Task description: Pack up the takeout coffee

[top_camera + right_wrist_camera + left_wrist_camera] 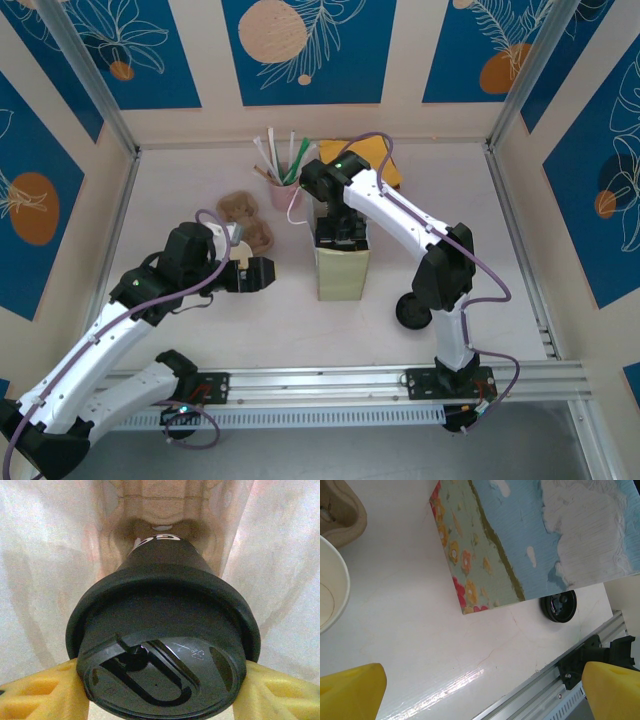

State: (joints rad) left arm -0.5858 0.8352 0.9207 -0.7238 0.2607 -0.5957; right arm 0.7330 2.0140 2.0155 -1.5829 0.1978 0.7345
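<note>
Right tool [160,694], half closed, is clamped on the lidded coffee cup [160,595] at frame centre, with bag [45,555] walls crowding both sides. Left tool [482,692] is spread wide above open desk [420,630].

Only readable mark is a small embossed recycling triangle [198,654] on the lid [162,675], right of its sip flap; white lettering [159,539] on the cup [160,560] beyond the lid is cut off, possibly "GO", can't confirm.
</note>
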